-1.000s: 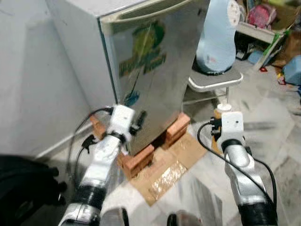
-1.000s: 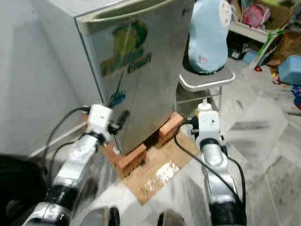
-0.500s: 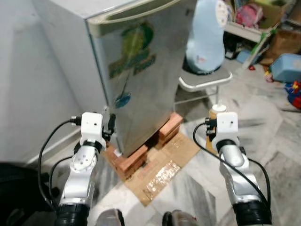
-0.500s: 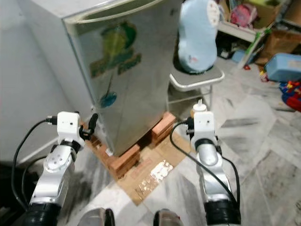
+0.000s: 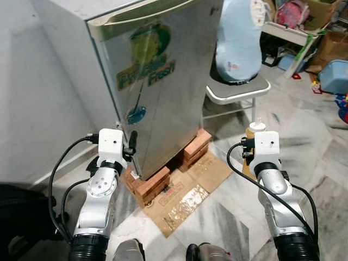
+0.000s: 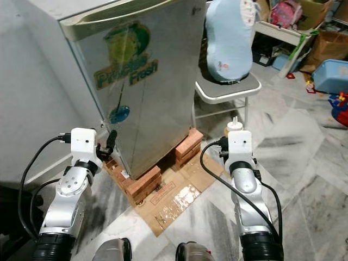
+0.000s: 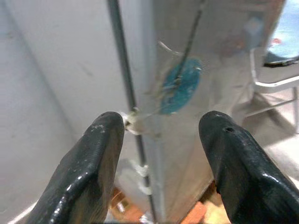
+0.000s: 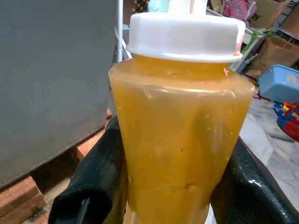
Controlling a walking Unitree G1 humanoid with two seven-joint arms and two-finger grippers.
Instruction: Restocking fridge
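A silver fridge (image 5: 157, 81) with a green and yellow logo stands with its door shut. My left gripper (image 5: 131, 144) is low at the door's left edge, open; in the left wrist view the gripper (image 7: 161, 126) has the door's seam and a blue sticker (image 7: 180, 86) showing between its fingers (image 7: 93, 154). My right gripper (image 8: 173, 182) is shut on a bottle of amber liquid (image 8: 180, 130) with a white cap, held upright to the right of the fridge, the bottle (image 5: 255, 129) just showing above the wrist.
The fridge rests on red bricks (image 5: 157, 182) over flattened cardboard (image 5: 187, 198). A grey chair (image 5: 237, 89) with a pale blue cushion (image 5: 239, 38) stands close on its right. A white wall (image 5: 38, 98) is on the left; boxes and a blue tub (image 5: 334, 76) clutter the far right.
The camera has shifted. My left gripper is still by the door's lower left edge. The right gripper still holds the bottle in much the same place.
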